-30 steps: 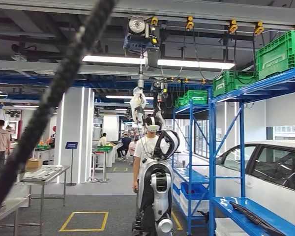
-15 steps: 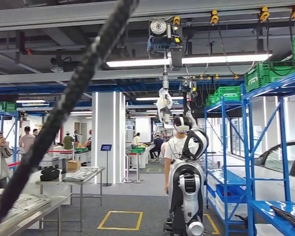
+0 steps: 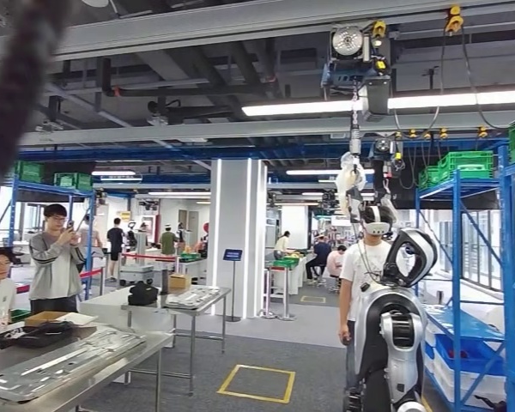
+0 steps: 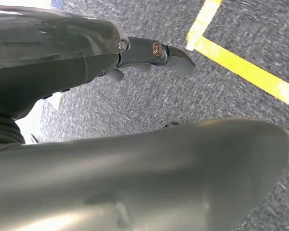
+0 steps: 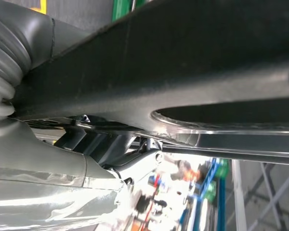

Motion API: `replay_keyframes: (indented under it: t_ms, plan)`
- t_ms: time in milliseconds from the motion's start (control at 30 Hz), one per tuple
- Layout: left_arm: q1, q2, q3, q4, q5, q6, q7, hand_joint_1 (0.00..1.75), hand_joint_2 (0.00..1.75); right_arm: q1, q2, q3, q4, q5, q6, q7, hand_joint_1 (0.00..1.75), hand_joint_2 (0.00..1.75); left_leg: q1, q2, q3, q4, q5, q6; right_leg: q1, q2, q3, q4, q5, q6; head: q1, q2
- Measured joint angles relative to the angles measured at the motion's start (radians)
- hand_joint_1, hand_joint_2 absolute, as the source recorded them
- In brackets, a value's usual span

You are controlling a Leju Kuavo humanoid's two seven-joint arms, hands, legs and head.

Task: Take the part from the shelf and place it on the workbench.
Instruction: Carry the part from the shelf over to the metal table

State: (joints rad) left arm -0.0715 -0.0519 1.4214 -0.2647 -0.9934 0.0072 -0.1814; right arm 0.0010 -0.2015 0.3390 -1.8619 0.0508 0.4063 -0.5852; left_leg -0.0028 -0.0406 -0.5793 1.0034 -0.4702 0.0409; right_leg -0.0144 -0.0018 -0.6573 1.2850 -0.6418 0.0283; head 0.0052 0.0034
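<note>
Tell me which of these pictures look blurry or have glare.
Head view: a blurred dark bar crosses the corner, ceiling lights glare. Left wrist view: carpet motion-streaked. Right wrist view: the dark part looms soft, background washed out.

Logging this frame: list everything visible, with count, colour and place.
steel workbench: one, grey, near left, flat metal parts on it
steel table: one, grey, behind it
square pillar: one, white, centre
metal shelving racks: two, blue, right
plastic crates: several, green, rack tops
floor marking: one, yellow, centre
overhead hoist: one, ceiling
humanoid robot: one, silver-black, lower right
person in white shirt: one, behind it
long black panel: one, against right hand, grip hidden
left hand: fingers extended over grey floor
</note>
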Motion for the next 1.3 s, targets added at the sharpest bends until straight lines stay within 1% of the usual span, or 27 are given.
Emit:
replay_keyframes:
  t_ms: [33,100,133,167,200,233,267,300,367,433,467,500,533,567,600,633,667,700,767,833,900,933,967,1000,1067,1200,1300]
  plan:
    - [0.0,-0.001,0.0,0.0,0.0,0.0,0.0,0.0,1.75,-0.004,-0.001,0.005,0.001,-0.002,0.005,0.0,1.75,1.75,-0.001,-0.012,0.002,0.0,0.0,0.0,0.003,0.006,0.017,-0.046,0.038,-0.006,0.0,0.0]
    - [-0.002,-0.005,0.0,0.0,0.0,-0.002,-0.001,0.0,1.75,-0.016,-0.002,0.016,0.002,-0.005,0.012,0.0,1.75,1.75,-0.002,-0.036,0.004,0.001,0.0,-0.001,0.007,0.047,0.072,-0.189,0.12,-0.018,0.0,0.0]
    - [-0.004,-0.007,0.0,0.0,0.0,-0.003,-0.002,0.0,1.75,-0.023,-0.003,0.022,0.002,-0.007,0.016,0.001,1.75,1.75,-0.002,-0.046,0.001,0.002,0.001,-0.003,0.009,0.067,0.092,-0.243,0.143,-0.022,0.0,0.0]
    - [-0.004,-0.009,0.0,0.0,0.0,-0.005,-0.003,0.0,1.75,-0.031,-0.004,0.029,0.002,-0.008,0.019,0.004,1.75,1.75,0.0,-0.056,-0.004,0.003,0.002,-0.006,0.01,0.081,0.102,-0.273,0.152,-0.024,0.0,0.0]
    - [-0.004,-0.009,0.0,0.0,0.0,-0.006,-0.003,0.0,1.75,-0.039,-0.005,0.037,0.003,-0.01,0.021,0.006,1.75,1.75,0.001,-0.065,-0.009,0.003,0.005,-0.011,0.01,0.083,0.105,-0.283,0.15,-0.025,0.0,0.0]
    - [-0.003,-0.009,0.0,0.0,0.0,-0.007,-0.003,0.0,1.75,-0.046,-0.006,0.045,0.004,-0.012,0.024,0.009,1.75,1.75,0.003,-0.075,-0.012,0.001,0.007,-0.016,0.01,0.072,0.108,-0.29,0.15,-0.026,0.0,0.0]
    - [-0.001,-0.01,0.0,0.0,0.0,-0.007,-0.003,0.0,1.75,-0.053,-0.006,0.052,0.005,-0.013,0.025,0.011,1.75,1.75,0.003,-0.072,-0.015,0.002,0.005,-0.021,0.008,0.061,0.11,-0.295,0.153,-0.029,0.0,0.0]
    - [-0.001,-0.01,0.0,0.0,0.0,-0.008,-0.004,0.0,1.75,-0.059,-0.006,0.058,0.006,-0.015,0.025,0.011,1.75,1.75,0.001,-0.057,-0.021,0.014,-0.004,-0.025,0.007,0.049,0.114,-0.301,0.155,-0.033,0.0,0.0]
    - [-0.004,-0.011,0.0,0.0,0.0,-0.008,-0.006,0.0,1.75,-0.067,-0.007,0.067,0.007,-0.018,0.025,0.013,1.75,1.75,0.002,-0.007,-0.062,0.101,-0.056,-0.034,0.004,0.021,0.119,-0.309,0.158,-0.038,0.0,0.0]
    - [-0.008,-0.011,0.0,0.0,0.0,-0.009,-0.008,0.0,1.75,-0.07,-0.008,0.073,0.012,-0.022,0.025,0.016,1.75,1.75,0.008,0.02,-0.128,0.235,-0.112,-0.046,0.005,-0.008,0.12,-0.309,0.156,-0.039,0.0,0.0]
    - [-0.007,-0.011,0.0,0.0,0.0,-0.009,-0.009,0.0,1.75,-0.072,-0.008,0.076,0.015,-0.025,0.025,0.017,1.75,1.75,0.013,0.024,-0.149,0.275,-0.12,-0.051,0.005,-0.021,0.12,-0.308,0.154,-0.039,0.0,0.0]
    - [-0.006,-0.011,0.0,0.0,-0.001,-0.01,-0.01,0.0,1.75,-0.073,-0.009,0.078,0.019,-0.029,0.025,0.018,1.75,1.75,0.018,0.028,-0.151,0.279,-0.109,-0.055,0.004,-0.033,0.121,-0.308,0.153,-0.037,0.0,0.0]
    - [-0.005,-0.011,0.0,0.0,-0.001,-0.01,-0.011,0.0,1.75,-0.075,-0.009,0.08,0.022,-0.034,0.024,0.02,1.75,1.75,0.022,0.034,-0.132,0.24,-0.082,-0.059,0.004,-0.044,0.123,-0.308,0.15,-0.034,0.0,0.0]
    - [-0.004,-0.011,0.0,0.0,-0.001,-0.01,-0.012,0.0,1.75,-0.078,-0.01,0.081,0.024,-0.038,0.024,0.022,1.75,1.75,0.025,0.047,-0.097,0.172,-0.046,-0.062,0.003,-0.054,0.126,-0.307,0.147,-0.029,0.0,0.0]
    - [-0.004,-0.011,0.0,0.0,-0.002,-0.012,-0.013,0.0,1.75,-0.081,-0.01,0.081,0.027,-0.042,0.023,0.024,1.75,1.75,0.024,0.067,-0.06,0.102,-0.02,-0.063,0.004,-0.062,0.129,-0.305,0.143,-0.023,0.0,0.0]
    - [-0.006,-0.011,0.0,0.0,-0.002,-0.013,-0.014,0.0,1.75,-0.084,-0.012,0.082,0.03,-0.045,0.023,0.026,1.75,1.75,0.022,0.081,-0.033,0.047,-0.001,-0.059,0.006,-0.07,0.132,-0.303,0.139,-0.017,0.0,0.0]
    - [-0.007,-0.011,0.0,0.0,-0.002,-0.015,-0.015,0.0,1.75,-0.087,-0.013,0.083,0.033,-0.047,0.023,0.028,1.75,1.75,0.02,0.091,-0.018,0.018,0.005,-0.053,0.008,-0.077,0.134,-0.301,0.136,-0.011,0.0,0.0]
    - [-0.007,-0.011,0.0,0.0,-0.002,-0.017,-0.016,0.0,1.75,-0.089,-0.015,0.084,0.035,-0.048,0.023,0.028,1.75,1.75,0.015,0.091,-0.017,0.011,0.002,-0.045,0.009,-0.083,0.135,-0.301,0.134,-0.005,0.0,0.0]
    - [-0.006,-0.011,0.0,0.0,-0.002,-0.018,-0.016,0.0,1.75,-0.093,-0.017,0.086,0.04,-0.049,0.023,0.029,1.75,1.75,0.013,0.072,-0.018,0.012,0.003,-0.029,0.004,-0.093,0.141,-0.301,0.129,0.007,0.0,0.0]
    - [-0.006,-0.01,0.0,0.0,-0.002,-0.018,-0.017,0.0,1.75,-0.098,-0.019,0.089,0.042,-0.05,0.023,0.029,1.75,1.75,0.013,0.055,-0.016,0.01,0.005,-0.015,-0.002,-0.067,0.13,-0.264,0.098,0.015,0.0,0.0]
    - [-0.009,-0.009,0.0,0.0,-0.002,-0.018,-0.019,0.0,1.75,-0.101,-0.022,0.091,0.048,-0.053,0.024,0.032,1.75,1.75,0.011,0.038,-0.016,0.009,0.006,-0.005,-0.003,-0.026,0.077,-0.146,0.034,0.015,0.0,0.0]
    - [-0.01,-0.009,0.0,0.0,-0.002,-0.019,-0.02,0.0,1.75,-0.102,-0.024,0.093,0.053,-0.054,0.025,0.035,1.75,1.75,0.008,0.028,-0.016,0.009,0.007,-0.002,-0.002,-0.015,0.041,-0.073,0.006,0.013,0.0,0.0]
    - [-0.011,-0.008,-0.001,0.0,-0.003,-0.02,-0.021,0.0,1.75,-0.103,-0.026,0.095,0.06,-0.056,0.026,0.038,1.75,1.75,0.005,0.017,-0.016,0.009,0.007,0.0,0.0,-0.009,0.012,-0.019,-0.008,0.01,0.0,0.0]
    - [-0.011,-0.008,-0.001,0.0,-0.004,-0.021,-0.021,0.0,1.75,-0.105,-0.026,0.097,0.066,-0.058,0.028,0.042,1.75,1.75,0.002,0.005,-0.016,0.009,0.007,0.001,0.002,-0.005,-0.003,0.005,-0.004,0.006,0.0,0.0]
    - [-0.011,-0.008,-0.001,0.0,-0.005,-0.021,-0.022,0.0,1.75,-0.108,-0.027,0.099,0.074,-0.061,0.031,0.046,1.75,1.75,-0.002,-0.009,-0.015,0.009,0.007,0.002,0.006,-0.001,-0.006,-0.003,0.021,-0.001,0.0,0.0]
    - [-0.01,-0.008,-0.001,0.0,-0.006,-0.021,-0.022,0.0,1.75,-0.112,-0.027,0.101,0.077,-0.062,0.032,0.047,1.75,1.75,-0.004,-0.017,-0.014,0.009,0.008,0.002,0.009,0.003,0.011,-0.048,0.052,-0.007,0.0,0.0]
    - [-0.009,-0.011,-0.003,0.001,-0.01,-0.027,-0.024,0.0,1.75,-0.126,-0.029,0.107,0.09,-0.07,0.033,0.051,1.75,1.75,0.0,-0.061,-0.02,0.009,0.013,-0.006,0.019,0.058,0.087,-0.235,0.132,-0.029,0.0,0.0]
